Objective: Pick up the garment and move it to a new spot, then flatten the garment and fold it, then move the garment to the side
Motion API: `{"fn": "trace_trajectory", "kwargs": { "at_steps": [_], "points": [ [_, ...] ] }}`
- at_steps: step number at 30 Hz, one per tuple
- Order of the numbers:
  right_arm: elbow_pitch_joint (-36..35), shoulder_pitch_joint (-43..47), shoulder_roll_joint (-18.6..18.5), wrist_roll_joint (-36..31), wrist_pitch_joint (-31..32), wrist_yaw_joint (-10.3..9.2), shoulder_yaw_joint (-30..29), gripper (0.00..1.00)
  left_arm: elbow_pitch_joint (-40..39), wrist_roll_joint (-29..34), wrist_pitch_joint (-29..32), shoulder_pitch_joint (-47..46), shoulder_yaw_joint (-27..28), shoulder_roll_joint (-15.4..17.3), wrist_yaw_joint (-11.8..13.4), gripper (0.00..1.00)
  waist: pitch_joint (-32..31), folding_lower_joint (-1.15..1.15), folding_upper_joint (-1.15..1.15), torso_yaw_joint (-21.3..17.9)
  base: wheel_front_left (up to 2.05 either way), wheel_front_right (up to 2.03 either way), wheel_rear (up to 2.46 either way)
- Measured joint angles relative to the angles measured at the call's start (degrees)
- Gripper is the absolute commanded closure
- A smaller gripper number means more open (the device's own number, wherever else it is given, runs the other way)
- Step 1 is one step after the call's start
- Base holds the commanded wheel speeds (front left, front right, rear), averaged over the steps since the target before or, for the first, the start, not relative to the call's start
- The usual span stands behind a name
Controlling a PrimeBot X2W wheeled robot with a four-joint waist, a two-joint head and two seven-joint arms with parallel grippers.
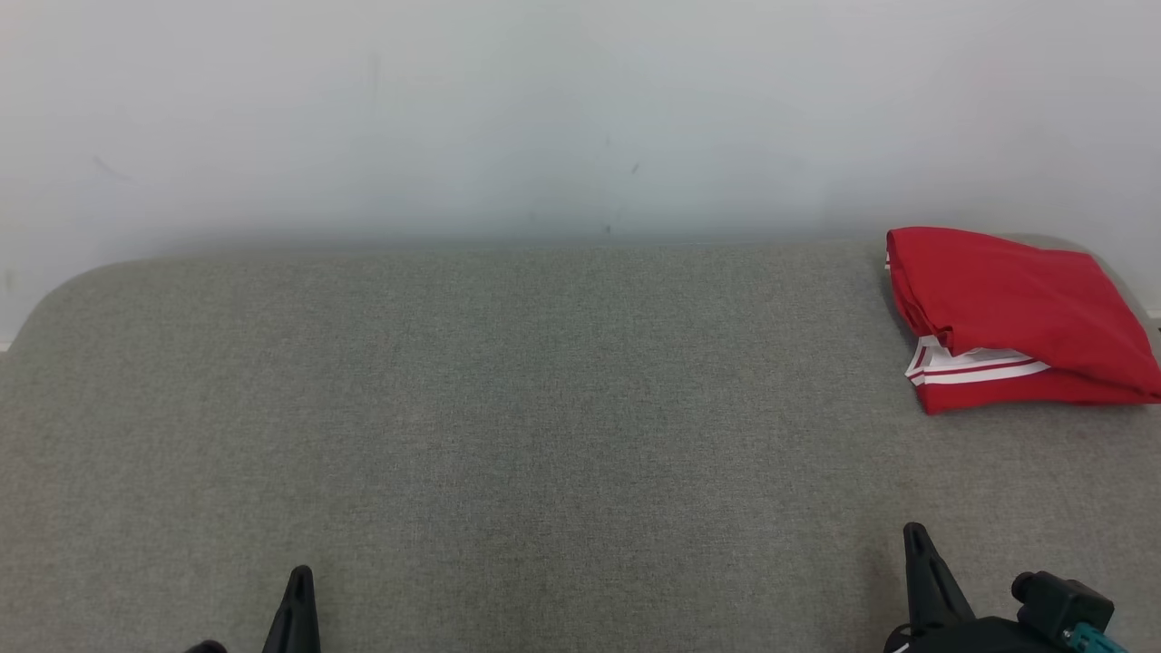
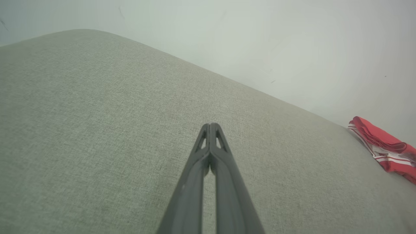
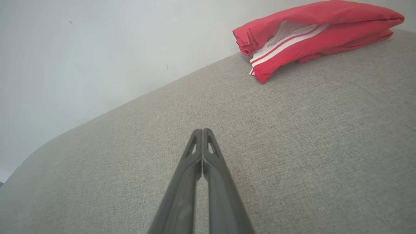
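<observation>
From my remote station, the folded red garment (image 1: pixel 1016 313), trimmed with white stripes, lies at the far right corner of the grey fabric-covered surface (image 1: pixel 544 408), close to the pale wall (image 1: pixel 544 109) behind it. It sits in a compact bundle, its striped band showing along the side nearest me, with the top layer of red cloth draped over it. My left gripper (image 1: pixel 299 580) rests low at the near edge, left of centre, fingers clenched tip to tip on nothing. My right gripper (image 1: pixel 914 537) sits at the near edge on the right, likewise pressed closed and empty. Through the right wrist camera, the closed fingers (image 3: pixel 195 152) point across bare fabric, with the garment well apart from them, up and to the right.
</observation>
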Motion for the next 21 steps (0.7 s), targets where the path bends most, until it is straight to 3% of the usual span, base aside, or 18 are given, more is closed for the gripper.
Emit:
{"fn": "trace_trajectory", "kwargs": {
  "at_steps": [21],
  "points": [
    [2.4, -5.3, -0.1, 17.8, 6.6, 0.00, -4.4, 1.00, 3.4, -19.4, 2.4, -6.3, -1.6, 0.0, 0.0, 1.00, 0.3, 0.00, 0.00, -0.1, 0.00, 0.00, 0.00]
  ]
}}
